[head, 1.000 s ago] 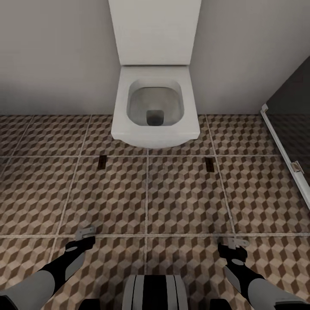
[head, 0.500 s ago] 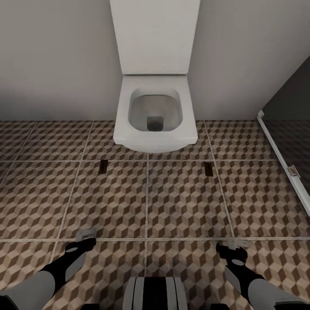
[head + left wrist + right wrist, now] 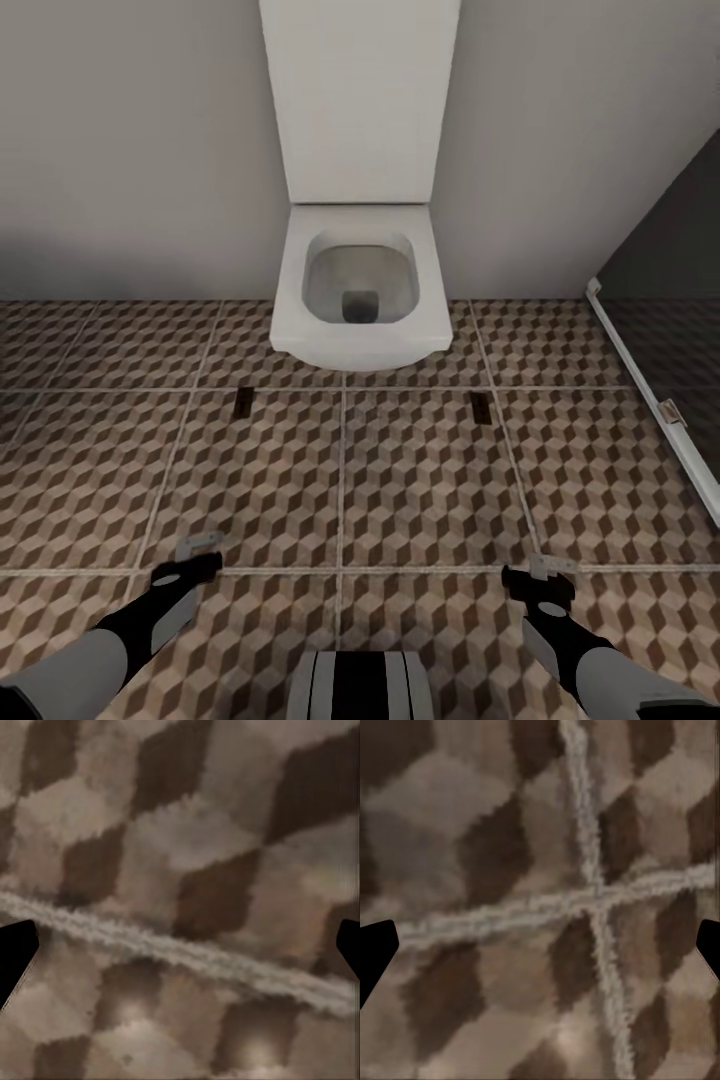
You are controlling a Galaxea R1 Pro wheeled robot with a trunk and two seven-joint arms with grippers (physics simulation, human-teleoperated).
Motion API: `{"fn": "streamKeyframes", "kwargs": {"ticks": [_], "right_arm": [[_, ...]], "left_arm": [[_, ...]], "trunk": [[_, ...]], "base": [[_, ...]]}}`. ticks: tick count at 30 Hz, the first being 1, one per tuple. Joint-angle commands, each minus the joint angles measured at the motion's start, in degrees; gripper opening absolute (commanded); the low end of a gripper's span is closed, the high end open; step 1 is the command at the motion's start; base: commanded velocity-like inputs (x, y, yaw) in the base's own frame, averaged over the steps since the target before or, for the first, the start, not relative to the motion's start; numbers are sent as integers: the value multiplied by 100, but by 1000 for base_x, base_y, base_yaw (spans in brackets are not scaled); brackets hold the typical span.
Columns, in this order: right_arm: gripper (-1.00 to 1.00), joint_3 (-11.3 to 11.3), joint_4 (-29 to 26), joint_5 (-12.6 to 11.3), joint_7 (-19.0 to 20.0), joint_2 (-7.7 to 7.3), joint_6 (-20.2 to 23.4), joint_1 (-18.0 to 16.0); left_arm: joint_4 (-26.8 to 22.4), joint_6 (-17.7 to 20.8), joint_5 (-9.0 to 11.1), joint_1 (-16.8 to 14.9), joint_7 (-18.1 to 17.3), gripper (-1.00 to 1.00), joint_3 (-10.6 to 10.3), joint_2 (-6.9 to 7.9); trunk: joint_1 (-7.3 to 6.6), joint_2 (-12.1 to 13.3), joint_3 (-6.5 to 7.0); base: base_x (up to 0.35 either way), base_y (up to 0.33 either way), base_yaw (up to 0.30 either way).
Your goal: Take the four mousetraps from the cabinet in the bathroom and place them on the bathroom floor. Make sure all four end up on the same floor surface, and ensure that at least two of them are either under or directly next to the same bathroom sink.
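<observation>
On the cube-patterned brown and beige tiled bathroom floor [image 3: 420, 480], two small flat brown mousetraps [image 3: 243, 402] [image 3: 480, 406] lie well apart, either side of the white toilet [image 3: 360, 290]. My left gripper [image 3: 198, 548] and right gripper [image 3: 550, 570] both hover spread wide and empty over the tiles.

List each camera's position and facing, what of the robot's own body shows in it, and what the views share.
Head view: from the robot's head, looking forward and down at the toilet, two mousetraps on the bathroom floor; both arms, the left gripper, the right gripper and the trunk show.
Left wrist view: near the left gripper, facing down close at tiles and a grout line; dark fingers at the edges.
Right wrist view: likewise, over a grout crossing.
Shared: the cube-pattern floor.
</observation>
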Motion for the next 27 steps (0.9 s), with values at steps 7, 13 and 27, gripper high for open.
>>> {"fn": "streamKeyframes", "kwargs": {"ticks": [7,13,27], "right_arm": [[100,45,4,-60,-12,0,-23,-2],[100,45,1,-56,-12,5,-23,-2],[100,49,-4,-51,-12,7,-23,-2]], "left_arm": [[-9,-18,59,-2,33,100,-50,8],[-9,-16,59,-2,33,100,-51,4],[-9,-12,59,-2,26,100,-50,0]], "trunk": [[-19,8,152],[-34,16,285],[-70,35,596]], "base": [[0,0,0],[0,0,0],[0,0,0]]}}
